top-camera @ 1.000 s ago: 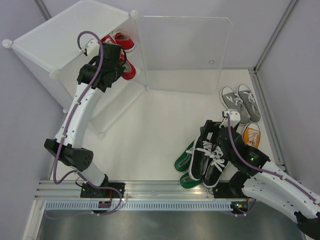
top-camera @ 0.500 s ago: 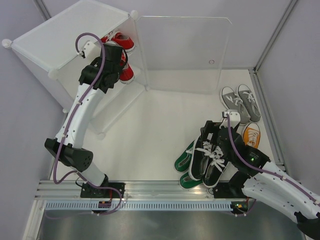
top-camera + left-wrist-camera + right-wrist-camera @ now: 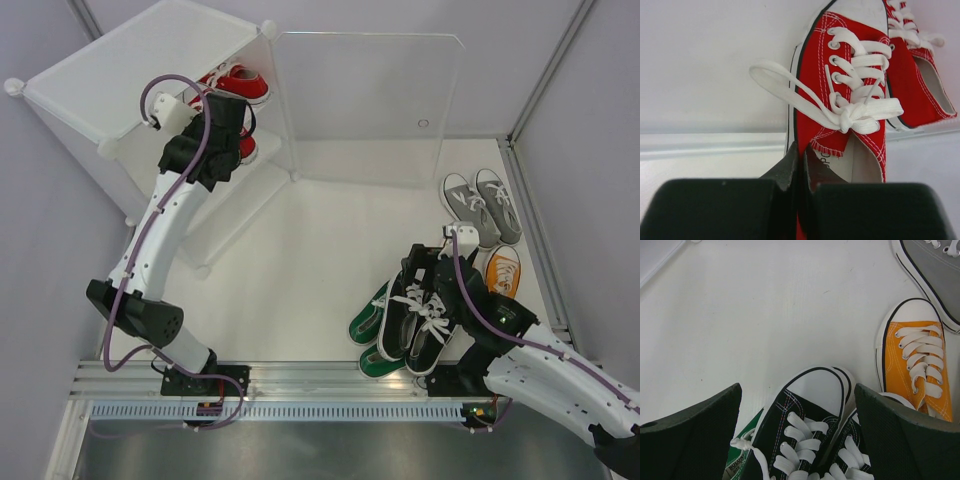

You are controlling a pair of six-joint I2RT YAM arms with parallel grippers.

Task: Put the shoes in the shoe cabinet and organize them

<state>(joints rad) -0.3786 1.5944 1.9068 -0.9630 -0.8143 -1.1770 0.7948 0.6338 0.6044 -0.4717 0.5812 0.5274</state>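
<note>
- Two black canvas sneakers (image 3: 420, 315) lie nearest you, overlapping the green canvas pair (image 3: 368, 322). Your right gripper (image 3: 797, 395) straddles their toes, jaws wide apart, gripping nothing.
- Orange canvas sneaker (image 3: 503, 270) and grey canvas pair (image 3: 482, 205) sit beyond, rightward.
- Farthest, inside the white translucent plastic shoe cabinet (image 3: 120, 70), your left gripper (image 3: 799, 165) is pinched tight on the side collar of a red canvas sneaker (image 3: 840, 100), its mate (image 3: 912, 75) just beside.

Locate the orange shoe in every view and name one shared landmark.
Top external: orange shoe, right side, below the grey pair.
Left wrist: not in it.
Right wrist: right side, toe pointing up.
Shared landmark: the black pair, to its lower left in both.
</note>
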